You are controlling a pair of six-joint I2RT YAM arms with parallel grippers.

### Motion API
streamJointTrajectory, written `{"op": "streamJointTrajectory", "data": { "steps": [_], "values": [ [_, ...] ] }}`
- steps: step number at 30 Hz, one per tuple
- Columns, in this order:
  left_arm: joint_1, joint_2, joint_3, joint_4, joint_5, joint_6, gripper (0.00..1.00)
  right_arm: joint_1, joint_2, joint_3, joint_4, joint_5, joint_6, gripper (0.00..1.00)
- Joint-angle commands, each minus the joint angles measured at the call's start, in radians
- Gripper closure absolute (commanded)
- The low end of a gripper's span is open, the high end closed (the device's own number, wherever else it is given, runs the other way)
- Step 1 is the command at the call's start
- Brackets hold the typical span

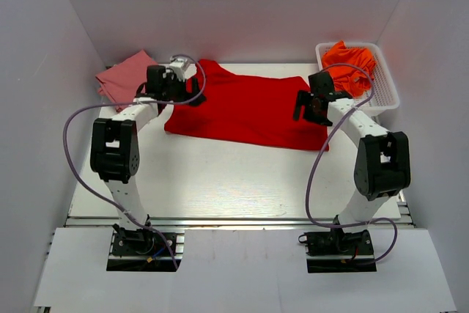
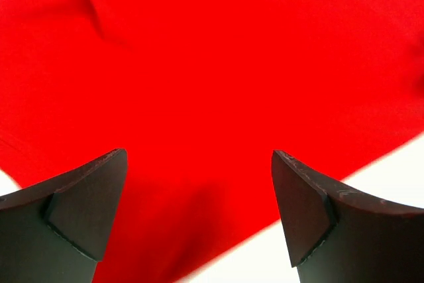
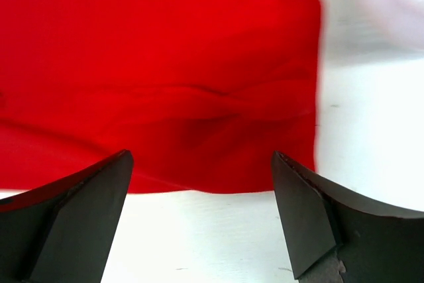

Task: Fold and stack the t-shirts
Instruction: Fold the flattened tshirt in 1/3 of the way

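The left gripper [image 2: 199,156] stands wide open with nothing between its fingers [image 2: 86,203]. It hangs over the left end of the red t-shirt [image 1: 249,108], which lies spread flat on the white table [image 1: 220,174]. In its wrist view red cloth fills nearly everything beneath and ahead of the fingertips. Bare table shows only behind the right finger and at a sliver by the left one. The fingers do not touch the cloth. The right gripper [image 3: 202,157] is just as wide open and also holds nothing. It hangs at the shirt's opposite end, close to the near right corner. The near edge of the cloth runs across the gap just behind its fingertips, the side edge ends a little outside its right finger, and table lies under the rest. A pink t-shirt [image 1: 121,75] lies folded near the left gripper, on its outer side and apart from the red one. Crumpled orange t-shirts [image 1: 350,60] sit in a white basket [image 1: 388,91] just beyond the right gripper, toward its outer side.
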Motion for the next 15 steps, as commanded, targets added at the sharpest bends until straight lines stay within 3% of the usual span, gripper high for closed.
{"op": "streamJointTrajectory", "data": {
  "steps": [1, 5, 10, 15],
  "values": [
    [-0.005, -0.036, -0.128, 0.071, 0.046, -0.110, 0.00, 0.001, 0.017, -0.027, 0.074, -0.137, -0.043, 0.10],
    [0.004, -0.022, -0.146, -0.002, 0.080, -0.113, 0.00, -0.007, 0.120, 0.020, 0.070, -0.116, -0.018, 0.10],
    [0.013, 0.019, -0.208, -0.044, -0.032, -0.122, 0.00, -0.025, 0.257, 0.114, 0.089, -0.062, 0.016, 0.10],
    [0.023, 0.044, -0.198, -0.110, -0.113, -0.134, 0.00, -0.045, 0.351, 0.200, 0.068, -0.111, 0.014, 0.10]
  ]
}}
